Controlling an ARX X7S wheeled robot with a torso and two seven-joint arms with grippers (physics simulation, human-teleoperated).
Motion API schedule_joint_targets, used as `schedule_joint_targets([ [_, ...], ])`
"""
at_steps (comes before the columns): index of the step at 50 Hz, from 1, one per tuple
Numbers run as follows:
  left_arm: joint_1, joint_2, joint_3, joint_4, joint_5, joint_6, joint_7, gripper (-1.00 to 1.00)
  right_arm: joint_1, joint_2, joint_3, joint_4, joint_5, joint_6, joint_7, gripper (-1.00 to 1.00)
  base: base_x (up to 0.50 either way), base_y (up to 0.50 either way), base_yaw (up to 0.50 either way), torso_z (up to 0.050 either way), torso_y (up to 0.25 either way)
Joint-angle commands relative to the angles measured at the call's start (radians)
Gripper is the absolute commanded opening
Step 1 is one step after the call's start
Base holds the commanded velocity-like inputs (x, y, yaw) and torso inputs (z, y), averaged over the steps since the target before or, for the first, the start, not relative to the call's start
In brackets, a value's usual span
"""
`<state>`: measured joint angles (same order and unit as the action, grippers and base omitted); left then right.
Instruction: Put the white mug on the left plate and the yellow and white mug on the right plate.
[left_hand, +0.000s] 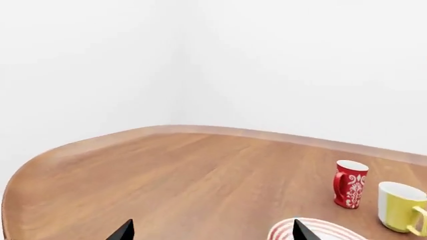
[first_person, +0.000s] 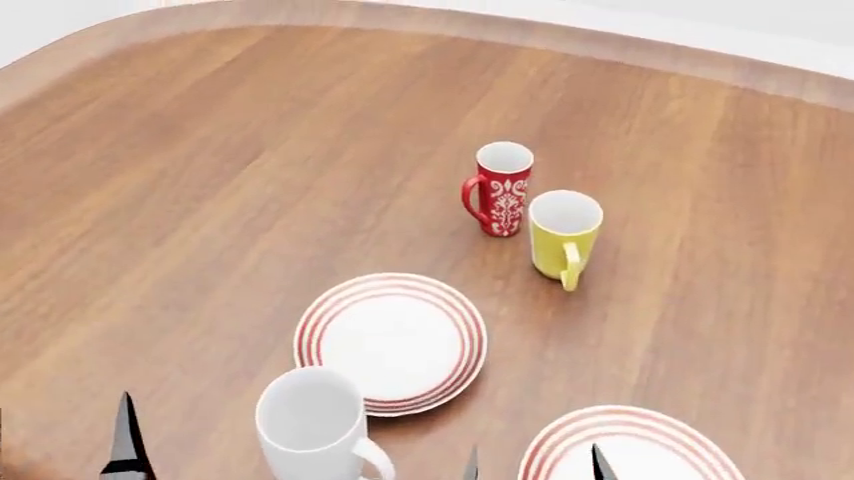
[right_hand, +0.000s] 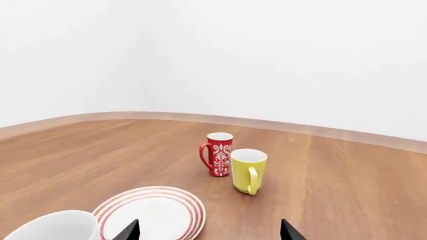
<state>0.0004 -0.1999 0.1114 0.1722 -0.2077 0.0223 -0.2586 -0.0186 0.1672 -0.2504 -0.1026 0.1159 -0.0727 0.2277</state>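
Nothing is held at this moment: both sets of jaws are seen only as dark tips at the lower edge of each frame, spread apart with empty air between them. The left gripper (first_person: 300, 465) is off to the left of the large plain all-white ceramic mug (first_person: 314, 425) at the lower left of the head view, a stance judged to be the set-up for a first grasp. That mug is seen upright on the brown wooden desk (first_person: 200, 180), tapering toward its base, its loop handle turned toward the lower right, and it stands just beside the left plate (first_person: 391, 342), a round white plate ringed with thin red circles, not yet on it. The right gripper (first_person: 534, 468) is parked low over the matching right plate (first_person: 627, 445) at the lower right. The smaller yellow mug with white inside (first_person: 563, 236) is found at centre right, well apart from that plate, close beside a red patterned mug (first_person: 501, 189).
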Motion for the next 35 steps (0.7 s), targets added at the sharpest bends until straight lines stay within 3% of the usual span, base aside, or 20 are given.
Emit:
schedule_joint_targets([
  [1, -0.014, 0.005, -0.04, 0.009, 0.002, -0.051, 0.015, 1.0, 0.013, -0.013, 0.032, 0.013, 0.012, 0.006, -0.019, 1.0, 0.46, 0.19, 0.0, 0.0, 0.0],
  [6, -0.009, 0.002, -0.039, 0.018, -0.001, -0.055, 0.009, 1.0, 0.007, -0.011, 0.034, 0.015, 0.007, -0.003, -0.005, 1.0, 0.46, 0.19, 0.0, 0.0, 0.0],
  [15, -0.008, -0.002, -0.036, 0.02, -0.006, -0.054, 0.004, 1.0, 0.002, -0.005, 0.036, 0.006, 0.026, -0.017, -0.002, 1.0, 0.02, 0.01, 0.0, 0.0, 0.0],
  [28, -0.011, -0.01, -0.037, 0.024, -0.017, -0.056, -0.003, 1.0, 0.022, -0.004, 0.02, 0.029, 0.013, 0.001, 0.017, 1.0, 0.46, 0.19, 0.0, 0.0, 0.0],
  [35, -0.012, -0.015, -0.042, 0.032, -0.028, -0.059, -0.007, 1.0, 0.024, 0.0, 0.014, 0.036, 0.01, -0.003, 0.022, 1.0, 0.0, 0.0, 0.0, 0.0, 0.0],
])
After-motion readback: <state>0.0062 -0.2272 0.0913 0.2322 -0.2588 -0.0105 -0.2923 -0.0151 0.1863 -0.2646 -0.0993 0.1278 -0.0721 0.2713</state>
